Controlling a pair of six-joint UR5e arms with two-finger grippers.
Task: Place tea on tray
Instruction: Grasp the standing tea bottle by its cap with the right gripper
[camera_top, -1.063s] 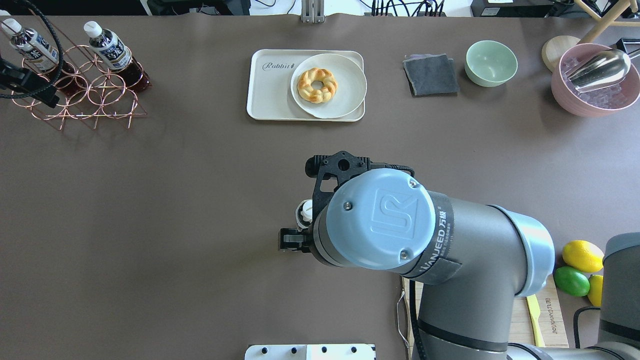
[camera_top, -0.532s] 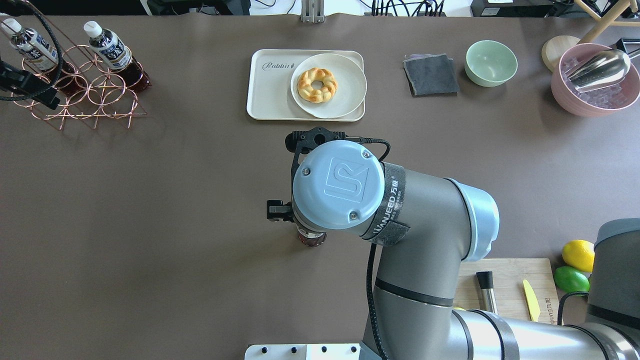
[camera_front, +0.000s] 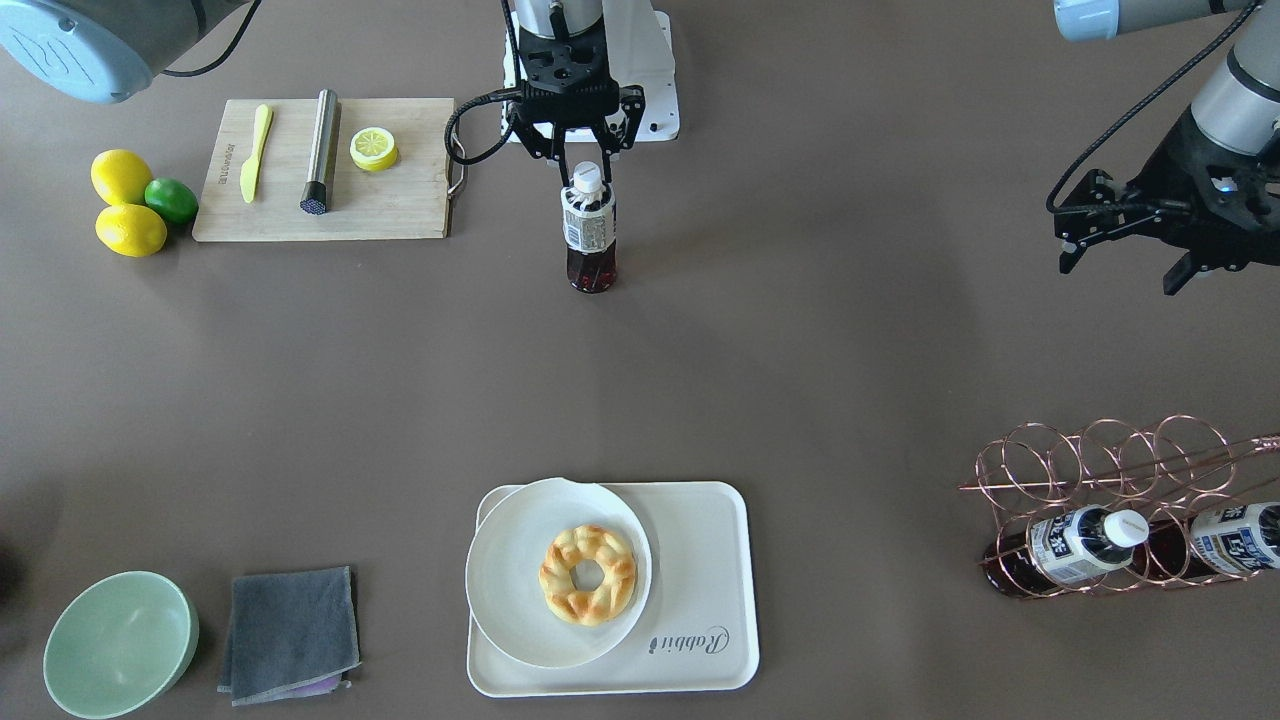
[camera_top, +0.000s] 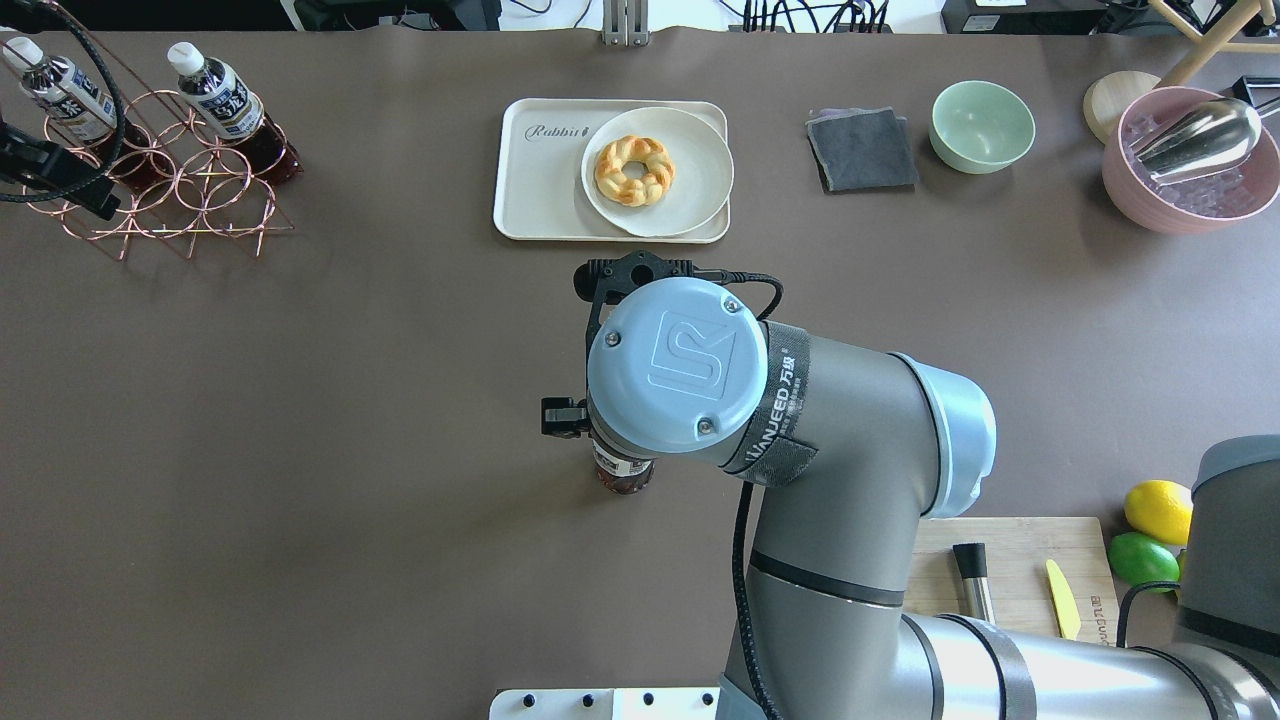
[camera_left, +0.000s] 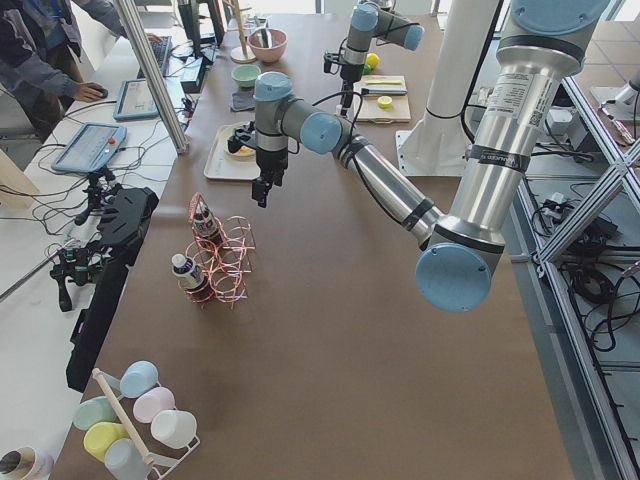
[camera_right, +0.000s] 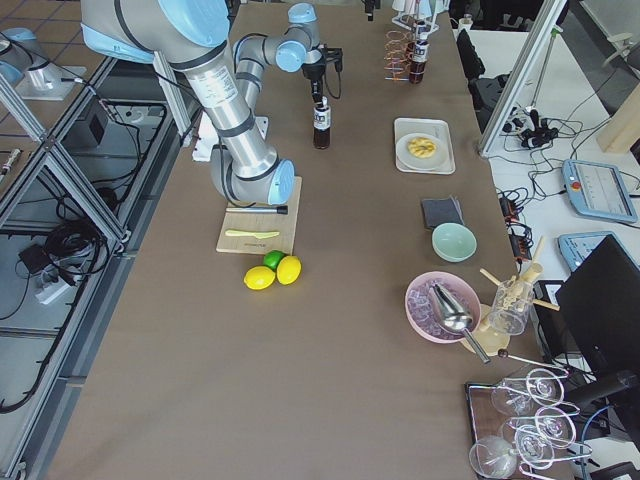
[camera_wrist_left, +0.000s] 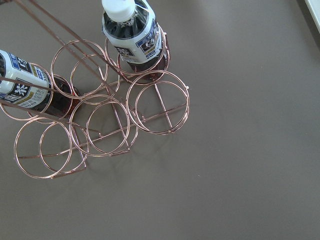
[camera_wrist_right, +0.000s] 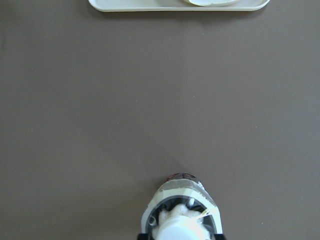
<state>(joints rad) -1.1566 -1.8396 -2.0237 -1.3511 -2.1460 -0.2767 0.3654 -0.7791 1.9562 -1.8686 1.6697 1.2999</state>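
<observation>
The tea (camera_front: 589, 232) stands upright on the bare tabletop (camera_front: 820, 360) on the robot's side, well apart from the tray (camera_front: 705, 545), which carries a plate (camera_front: 500, 560) with a ring-shaped pastry (camera_front: 588, 575). The right arm reaches out with its wrist pointing straight down, and the right tool (camera_front: 587, 168) is closing on the bottle's white cap. The left tool (camera_front: 1120, 265) hangs above the tabletop, spread wide and empty, near the wire rack (camera_front: 1110, 465), where two more bottles (camera_front: 1085, 545) lie.

Doughnut (camera_front: 588, 575) on plate (camera_front: 505, 545) on tray (camera_front: 705, 560)
</observation>
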